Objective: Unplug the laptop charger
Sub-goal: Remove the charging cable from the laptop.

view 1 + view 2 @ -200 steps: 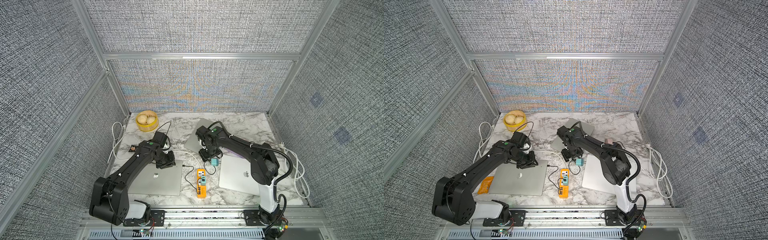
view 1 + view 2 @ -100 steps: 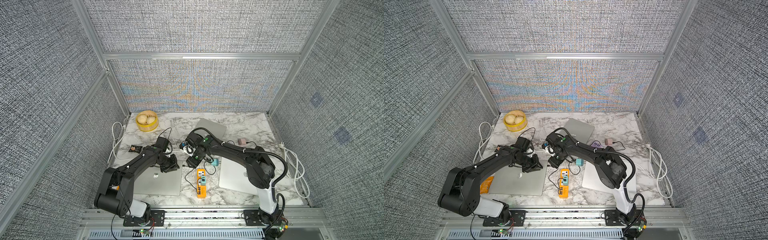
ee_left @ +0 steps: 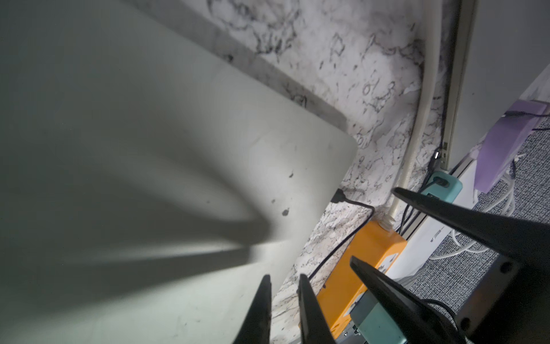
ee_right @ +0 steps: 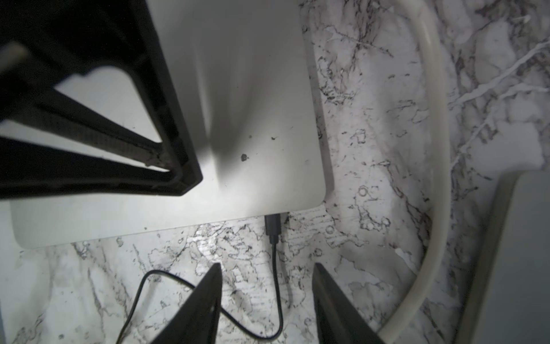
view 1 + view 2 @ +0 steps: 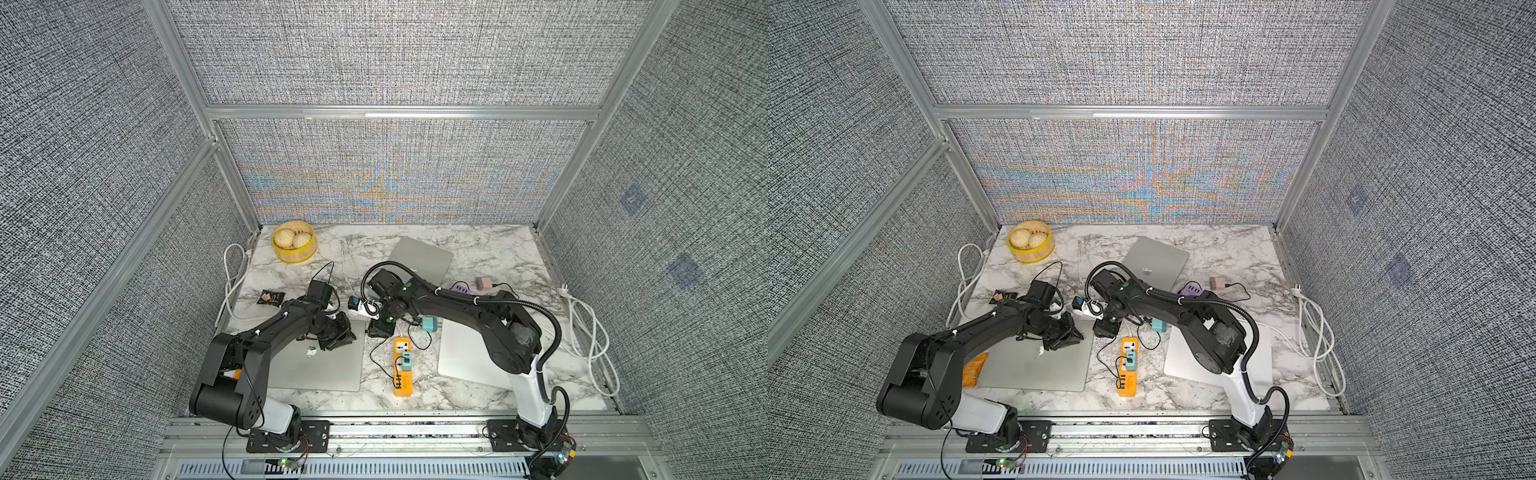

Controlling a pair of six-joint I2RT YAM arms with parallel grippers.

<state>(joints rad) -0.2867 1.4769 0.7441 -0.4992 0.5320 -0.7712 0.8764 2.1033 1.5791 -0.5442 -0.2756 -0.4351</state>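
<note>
The black charger plug [image 4: 273,223] sits in the side of the silver front-left laptop [image 4: 253,104] near a corner, and its thin black cable runs off across the marble. My right gripper [image 4: 268,265] hovers just behind the plug. It is open, the cable passes between its fingers, and nothing is gripped. In both top views it [image 5: 380,328] hangs at the laptop's [image 5: 324,365] back right corner. My left gripper [image 3: 284,277] is shut and empty, its tips low over the lid by the right edge [image 5: 336,336]. The left wrist view also shows the plug [image 3: 337,196].
An orange power strip [image 5: 402,370] with a teal adapter lies just right of the laptop. Another teal adapter [image 5: 428,324], a purple power strip [image 5: 363,308], a second laptop [image 5: 469,357] and a thick white cable [image 4: 434,149] crowd the middle. A bun steamer [image 5: 294,241] stands back left.
My right arm has swung left from the middle of the table to the laptop's corner, and its jaws have narrowed. My left gripper has shifted slightly along the lid.
</note>
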